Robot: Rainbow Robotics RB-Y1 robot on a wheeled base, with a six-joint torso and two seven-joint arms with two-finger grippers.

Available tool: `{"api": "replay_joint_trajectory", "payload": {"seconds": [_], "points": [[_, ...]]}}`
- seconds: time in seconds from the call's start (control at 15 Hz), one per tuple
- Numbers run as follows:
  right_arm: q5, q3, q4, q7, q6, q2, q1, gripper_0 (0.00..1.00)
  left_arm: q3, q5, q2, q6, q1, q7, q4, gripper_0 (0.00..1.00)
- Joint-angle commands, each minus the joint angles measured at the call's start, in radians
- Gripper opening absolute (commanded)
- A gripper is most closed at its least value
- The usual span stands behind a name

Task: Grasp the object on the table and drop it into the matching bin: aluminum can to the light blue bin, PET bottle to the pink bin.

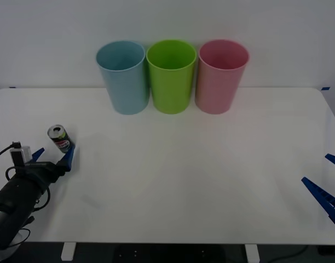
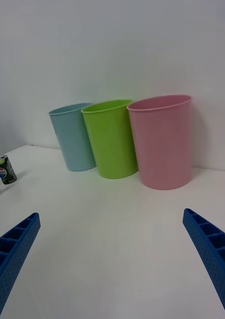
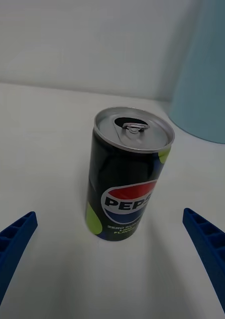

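Left pincer (image 1: 52, 156) spread wide, aluminum can (image 3: 128, 172) upright between fingers, untouched. Risk: off-centre closing, toppling can toward nine o'clock bench (image 1: 184, 181) edge. Right pincer (image 1: 326, 186) released, idle.

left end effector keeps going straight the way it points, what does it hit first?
Most likely the Pepsi can, standing upright dead ahead between the open fingers of the left end effector. The light blue bin stands farther back, off to one side.

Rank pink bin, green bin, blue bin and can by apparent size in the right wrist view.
1. Pink bin, nearest the camera
2. Green bin
3. Blue bin, partly hidden behind the green one
4. Can, far smaller

The bins' differences likely come from distance.
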Motion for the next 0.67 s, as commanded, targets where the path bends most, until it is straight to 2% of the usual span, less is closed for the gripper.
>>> {"api": "replay_joint_trajectory", "payload": {"seconds": [0.07,0.67], "points": [[0.000,0.000,0.000,0.000,0.000,0.000,0.000,1.00,-0.007,0.000,0.000,0.021,-0.034,-0.001,0.031,1.00],[0.000,0.000,0.000,0.000,0.000,0.000,0.000,1.00,-0.019,-0.004,-0.032,0.103,-0.114,-0.007,0.094,1.00]]}}
